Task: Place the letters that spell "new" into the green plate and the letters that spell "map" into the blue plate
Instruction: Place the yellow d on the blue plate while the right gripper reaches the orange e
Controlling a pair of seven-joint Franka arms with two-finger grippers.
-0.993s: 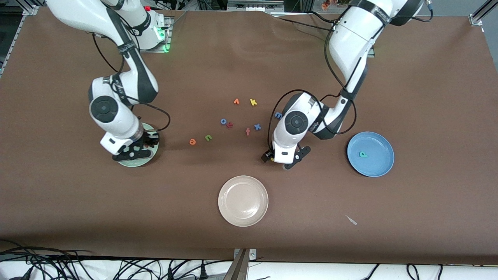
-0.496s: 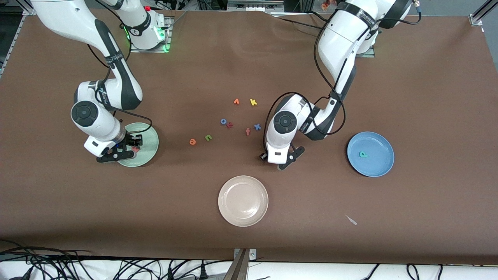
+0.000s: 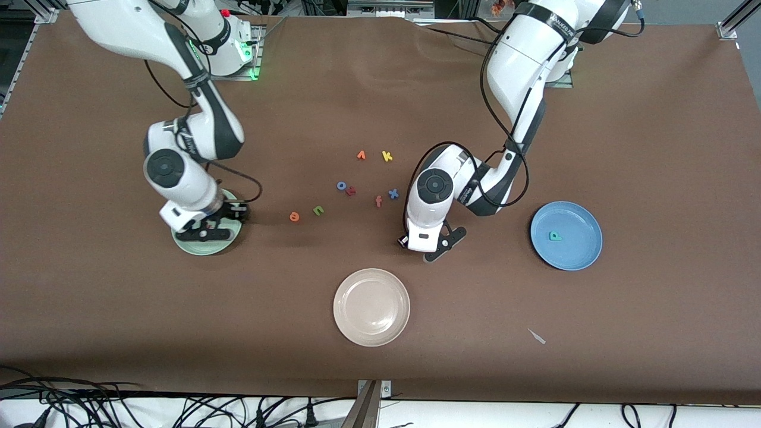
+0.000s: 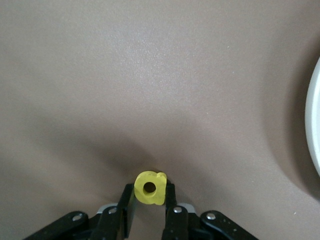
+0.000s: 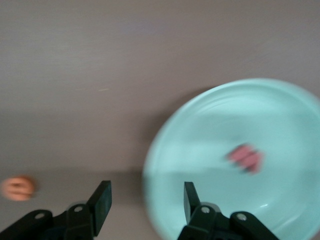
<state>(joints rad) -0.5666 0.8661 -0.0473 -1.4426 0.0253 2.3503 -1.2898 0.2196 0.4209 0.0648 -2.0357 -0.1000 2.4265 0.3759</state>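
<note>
Since a second ago my left gripper (image 4: pixel 150 200) pinched shut on the yellow rounded foam "a" (image 4: pixel 149 188) at the desk (image 3: pixel 654 119). Right gripper (image 5: pixel 145 202) hangs open, pinkish-red foam "w" (image 5: pixel 246 158) lying just ahead in the pale mint-green round plate (image 5: pixel 200 150).

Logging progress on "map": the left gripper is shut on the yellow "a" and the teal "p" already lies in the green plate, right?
Not quite: the teal "p" lies in the blue plate, as the front view shows. The left gripper is indeed shut on the yellow "a".
</note>
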